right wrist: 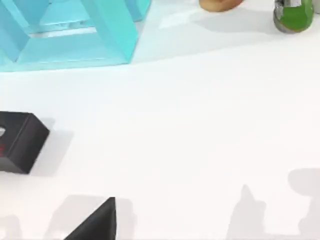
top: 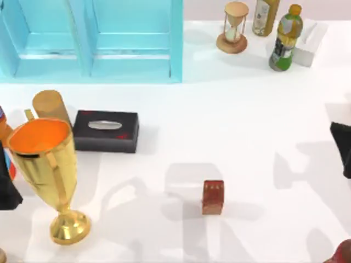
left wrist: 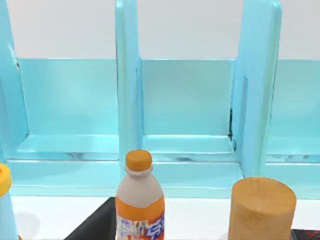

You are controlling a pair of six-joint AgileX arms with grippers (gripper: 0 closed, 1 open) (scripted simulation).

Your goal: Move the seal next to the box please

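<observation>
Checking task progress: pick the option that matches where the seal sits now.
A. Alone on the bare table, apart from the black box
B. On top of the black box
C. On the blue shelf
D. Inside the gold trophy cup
A: the seal stands alone on the white table, well apart from the black box.

seal (top: 213, 196): glossy, mottled red-brown | trophy (top: 48, 170): polished gold metal | box (top: 106, 130): matt black | cylinder (top: 50, 106): pale wood | table (top: 230, 120): smooth white | shelf (top: 90, 38): glossy cyan
</observation>
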